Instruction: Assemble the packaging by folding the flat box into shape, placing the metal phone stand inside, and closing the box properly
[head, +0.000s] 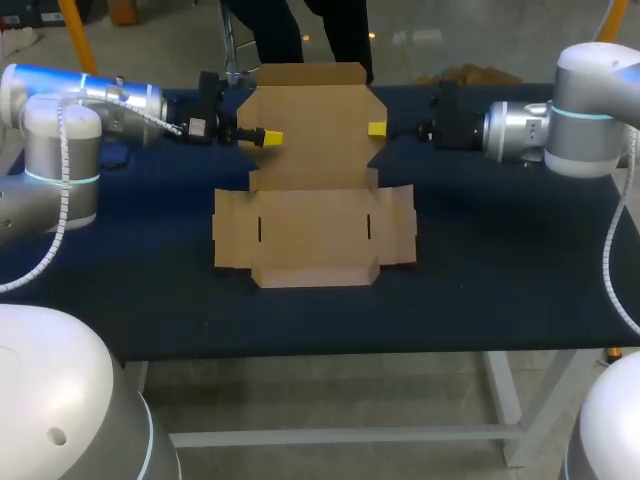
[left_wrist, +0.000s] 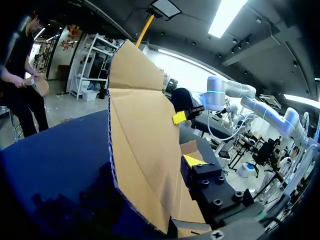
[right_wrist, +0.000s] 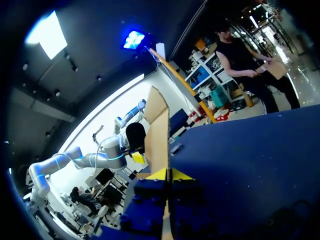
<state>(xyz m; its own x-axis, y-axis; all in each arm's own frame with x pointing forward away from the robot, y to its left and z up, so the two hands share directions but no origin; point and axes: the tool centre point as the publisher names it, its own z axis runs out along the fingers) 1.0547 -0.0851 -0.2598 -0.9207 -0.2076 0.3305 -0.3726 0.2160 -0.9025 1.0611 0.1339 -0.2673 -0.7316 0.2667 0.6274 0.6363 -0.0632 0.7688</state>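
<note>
Evidently light and thin, the box (head: 315, 240) is a die-cut sheet of brown corrugated cardboard, matt and dry-looking, so little slipping is to be expected. It would be judged floppy along its scored creases and easily crushed or dog-eared at the edges if pinched hard. Its front part is laid flat on the table (head: 500, 260), with stubby side flaps (head: 232, 240), chamfered corners and two short slits (head: 259, 229) cut into the panel. Its rear panel (head: 312, 125) stands steeply off the dark blue surface, hinged on a crease. Hold is best taken on that panel's side edges, close to a crease where the board is stiffest, and from both sides at once so that the sheet is not twisted. At the rear panel's right edge the right gripper (head: 377, 129) is seen, its yellow tips drawn narrow with the cardboard edge pinched between them in the right wrist view. At the panel's left edge the left gripper (head: 270, 137) is set against the board; whether it is clamped there cannot be told, since part of it is hidden by the card. No metal phone stand is to be found near the box in any view
</note>
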